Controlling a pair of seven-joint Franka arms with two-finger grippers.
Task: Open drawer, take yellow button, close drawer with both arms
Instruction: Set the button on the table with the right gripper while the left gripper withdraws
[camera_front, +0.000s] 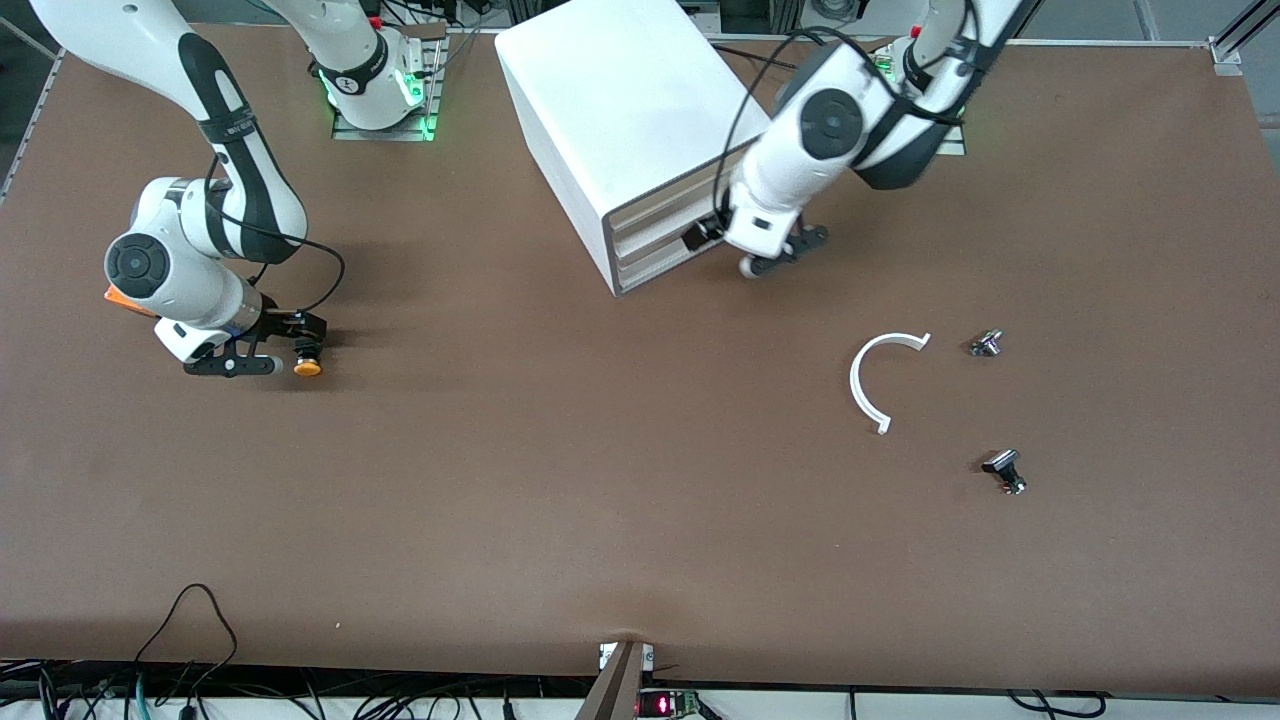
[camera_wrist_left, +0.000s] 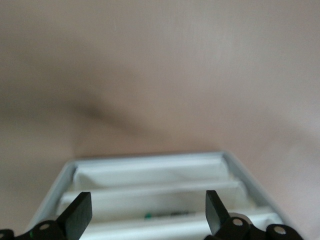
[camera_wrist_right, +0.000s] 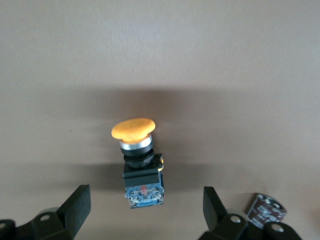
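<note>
Front view: the right arm (camera_front: 190, 240) bends low over the table (camera_front: 560, 480) at its own end, and its gripper (camera_front: 268, 352) sits just above the surface with the fingers spread wide, holding nothing. The button (camera_front: 307, 366) lies on its side on the table between those fingers, orange cap outward, touching neither one. The left arm (camera_front: 830, 130) reaches down to the front of the cabinet (camera_front: 620, 110), and its gripper (camera_front: 765, 250) stands at the drawer (camera_front: 655, 215) with fingers wide apart and empty. The drawer looks nearly pushed in.

Toward the left arm's end lie a white curved strip (camera_front: 870, 380) and two small silver-black parts (camera_front: 986, 344), well apart from the cabinet.

An orange thing (camera_front: 125, 298) shows partly under the right arm. In the right wrist view a dark cylinder (camera_wrist_right: 265, 211) lies near one finger.
</note>
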